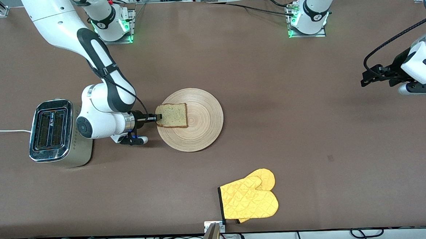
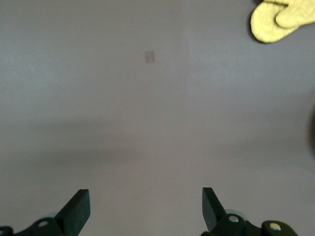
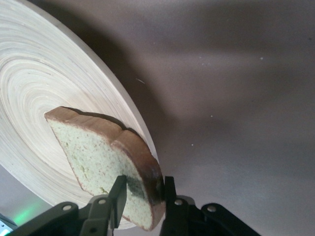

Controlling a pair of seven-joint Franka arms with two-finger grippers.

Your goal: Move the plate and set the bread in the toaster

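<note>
Oven mitt [image 1: 249,200] idle nearest camera; right claw [image 1: 159,117] closing around bread [image 1: 172,115] edge over plate [image 1: 199,134], toaster-bound [image 1: 51,129]; left claw [image 2: 146,209] waits, fingers spread, empty.

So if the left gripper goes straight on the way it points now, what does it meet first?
Probably only the bare brown table. The open left gripper faces empty tabletop; the yellow quilted oven mitt lies off to one side of that line, though depth is unclear.

Bread [image 1: 172,115] over plate [image 1: 199,134], beside toaster [image 1: 51,129]
</note>
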